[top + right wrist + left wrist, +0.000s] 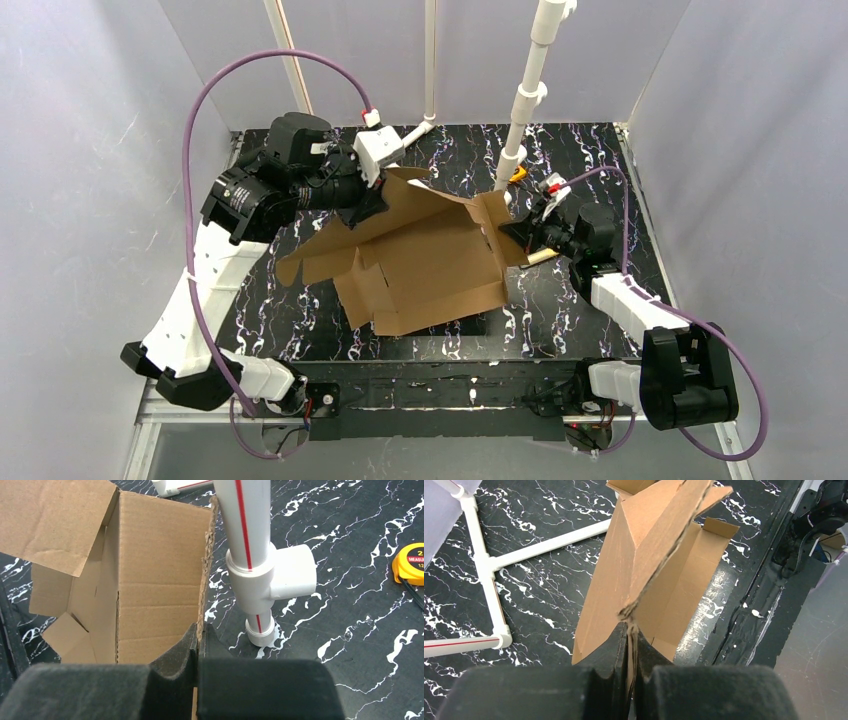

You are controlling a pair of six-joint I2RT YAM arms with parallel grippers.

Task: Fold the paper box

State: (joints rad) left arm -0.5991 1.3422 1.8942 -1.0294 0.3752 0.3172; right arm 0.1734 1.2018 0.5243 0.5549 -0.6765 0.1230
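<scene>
The paper box (420,262) is a brown corrugated cardboard sheet, half raised over the middle of the black marbled table. My left gripper (378,200) is at its far left corner, shut on the edge of a panel; in the left wrist view that cardboard edge (659,555) runs up from between my left gripper (630,630). My right gripper (512,232) is shut on the box's right wall, whose frayed edge (206,570) rises from my right gripper (199,630). Loose flaps (315,262) spread to the left on the table.
A white PVC pipe post (525,100) stands just behind the right gripper, close beside the held wall (247,555). More white pipes (484,565) lie on the table at the back left. A yellow tape measure (410,562) lies at the back right. Grey walls enclose the table.
</scene>
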